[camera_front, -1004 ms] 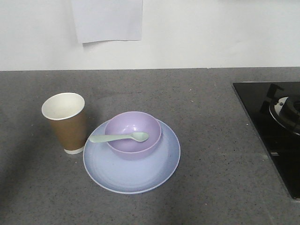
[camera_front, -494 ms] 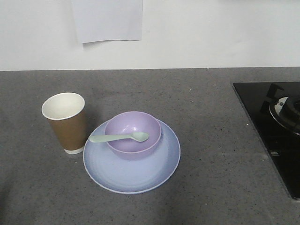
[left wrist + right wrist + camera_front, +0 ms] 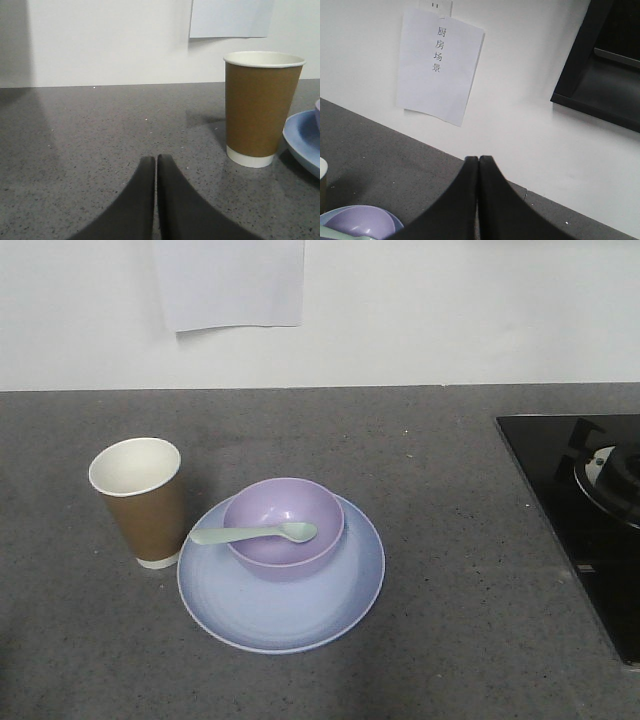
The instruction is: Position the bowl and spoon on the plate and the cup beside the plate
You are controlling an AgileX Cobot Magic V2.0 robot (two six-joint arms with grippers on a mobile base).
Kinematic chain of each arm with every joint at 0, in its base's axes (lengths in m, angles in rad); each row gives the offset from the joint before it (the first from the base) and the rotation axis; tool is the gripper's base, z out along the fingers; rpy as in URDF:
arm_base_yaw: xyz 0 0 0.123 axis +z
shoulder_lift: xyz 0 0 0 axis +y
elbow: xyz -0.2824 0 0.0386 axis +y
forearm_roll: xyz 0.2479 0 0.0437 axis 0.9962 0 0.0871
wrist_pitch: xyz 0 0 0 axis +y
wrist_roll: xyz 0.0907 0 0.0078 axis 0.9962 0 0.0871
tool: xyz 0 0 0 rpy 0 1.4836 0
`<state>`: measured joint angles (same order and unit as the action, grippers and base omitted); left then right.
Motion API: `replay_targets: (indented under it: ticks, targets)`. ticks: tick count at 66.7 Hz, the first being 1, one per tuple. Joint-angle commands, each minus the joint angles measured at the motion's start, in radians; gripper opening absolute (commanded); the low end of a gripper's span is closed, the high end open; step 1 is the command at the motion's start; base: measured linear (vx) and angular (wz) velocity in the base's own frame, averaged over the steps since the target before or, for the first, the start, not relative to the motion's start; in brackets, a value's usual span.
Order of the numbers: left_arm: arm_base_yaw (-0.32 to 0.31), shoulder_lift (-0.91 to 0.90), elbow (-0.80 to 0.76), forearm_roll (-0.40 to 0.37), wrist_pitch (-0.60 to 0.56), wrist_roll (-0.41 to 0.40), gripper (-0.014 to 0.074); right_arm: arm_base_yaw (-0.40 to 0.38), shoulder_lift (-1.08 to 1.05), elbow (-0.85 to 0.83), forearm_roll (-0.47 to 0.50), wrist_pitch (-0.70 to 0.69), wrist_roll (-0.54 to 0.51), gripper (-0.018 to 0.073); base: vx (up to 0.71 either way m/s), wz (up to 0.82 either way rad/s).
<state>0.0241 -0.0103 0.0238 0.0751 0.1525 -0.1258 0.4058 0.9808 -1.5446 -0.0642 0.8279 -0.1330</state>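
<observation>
Grey countertop [image 3: 450, 640] is bearing the plate [image 3: 290, 615] — bowl [image 3: 283, 525] and spoon [image 3: 252, 533] sitting on it, cup [image 3: 140, 502] standing just beside; left gripper [image 3: 155, 162] and right gripper [image 3: 478, 162] are pressing their jaws together, gripping nothing.

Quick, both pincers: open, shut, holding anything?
Left pincer: shut, holding nothing, short of the cup.
Right pincer: shut, holding nothing, raised above the counter.
</observation>
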Motion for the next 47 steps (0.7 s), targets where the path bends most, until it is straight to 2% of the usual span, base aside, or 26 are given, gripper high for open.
replay_targets:
  ticks: [1,47]
  targets:
    - [0.001,-0.016,-0.017,-0.012,-0.08,0.005,-0.0006,-0.002,-0.006,-0.022,-0.007,-0.078,-0.001,-0.0006,0.0,0.0]
    - [0.001,-0.015,-0.018,-0.011,-0.081,0.005,-0.0006,-0.002,-0.006,-0.022,-0.007,-0.078,-0.001,-0.0006,0.0,0.0]
